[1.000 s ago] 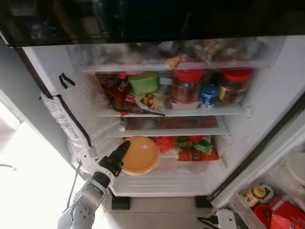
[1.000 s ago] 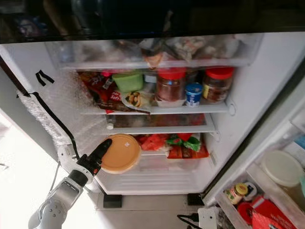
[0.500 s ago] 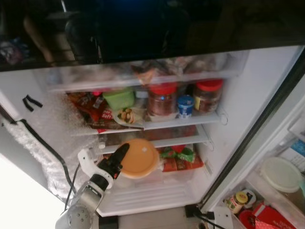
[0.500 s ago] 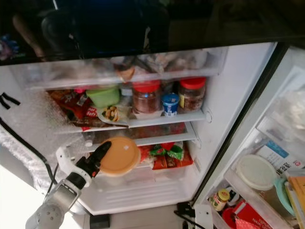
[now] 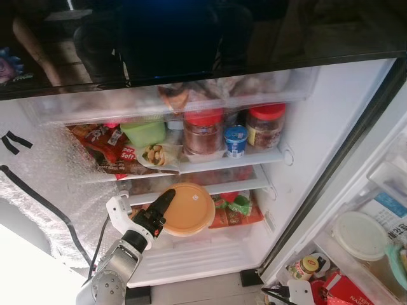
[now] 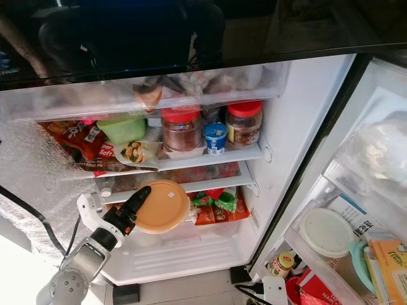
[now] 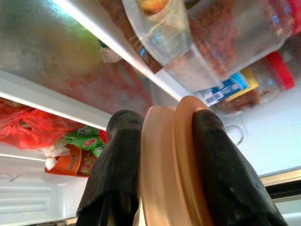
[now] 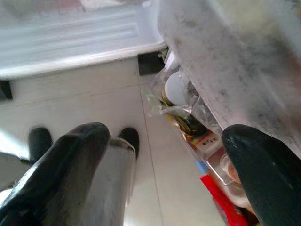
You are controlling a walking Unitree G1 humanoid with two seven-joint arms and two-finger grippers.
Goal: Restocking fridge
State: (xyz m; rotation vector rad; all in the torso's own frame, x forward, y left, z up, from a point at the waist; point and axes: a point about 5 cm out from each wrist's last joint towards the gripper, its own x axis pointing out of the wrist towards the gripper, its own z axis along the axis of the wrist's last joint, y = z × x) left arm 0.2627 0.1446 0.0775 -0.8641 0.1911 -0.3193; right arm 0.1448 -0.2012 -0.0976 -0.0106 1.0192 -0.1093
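White fridge interior (image 5: 299, 190), door open, shelves stocked. Orange lidded container (image 5: 187, 210) is held on edge in front of the lower shelf, at the left side of the compartment, just in front of the red and green snack packets (image 5: 238, 208). Left gripper (image 7: 160, 141) is clamped on the container: one black finger on each flat face, lid rim between them. On the shelf above stand two red-lidded jars (image 5: 203, 132), a small blue-labelled tub (image 5: 235, 140) between them, and a green-lidded box (image 5: 145, 133) to the left with red packets (image 5: 102, 143) beside it. Door rack (image 6: 331, 254) at right holds a white-lidded tub (image 6: 325, 232). Right gripper (image 8: 164, 155) hangs low beside the door rack, above tiled floor (image 8: 84, 108), fingers spread wide apart, holding nothing.
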